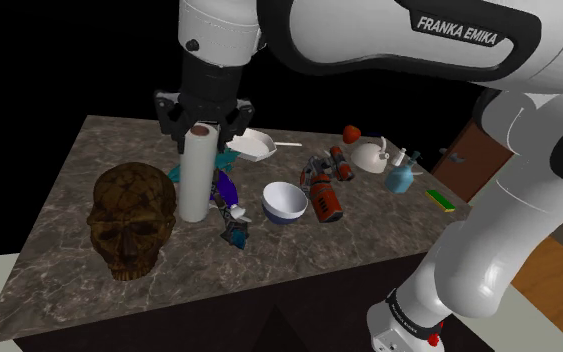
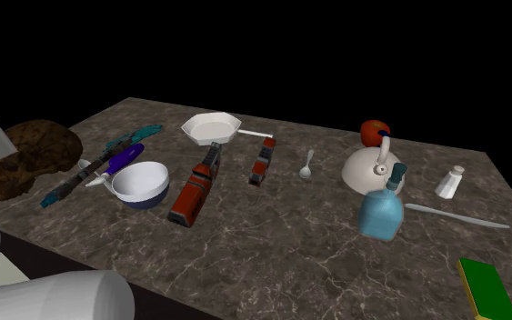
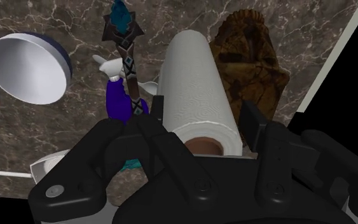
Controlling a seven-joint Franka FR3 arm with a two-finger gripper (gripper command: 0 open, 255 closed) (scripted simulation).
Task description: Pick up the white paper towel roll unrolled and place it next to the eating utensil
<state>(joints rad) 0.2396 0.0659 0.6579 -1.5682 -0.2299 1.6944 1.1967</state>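
A white paper towel roll [image 1: 195, 178] hangs upright above the dark marble table [image 1: 79, 170], beside a brown skull. My gripper [image 1: 206, 135] comes down from above and is shut on the roll's top end. In the wrist view the fingers [image 3: 250, 124] press both sides of the roll [image 3: 196, 83], whose pink core shows at the top. The roll's foot is clear of the table. A small white spoon [image 2: 306, 165] lies farther along the table [image 2: 290, 255], between a dark red block and a white kettle.
A brown skull [image 1: 129, 220] flanks the roll on one side, purple and teal toys [image 1: 231, 205] and a white bowl [image 1: 284, 203] on the other. Beyond are a white pan [image 2: 212, 127], red canister [image 2: 193, 191], kettle [image 2: 372, 168], blue bottle [image 2: 383, 209], salt shaker [image 2: 450, 182], thin white stick [image 2: 454, 216] and green box [image 2: 488, 289].
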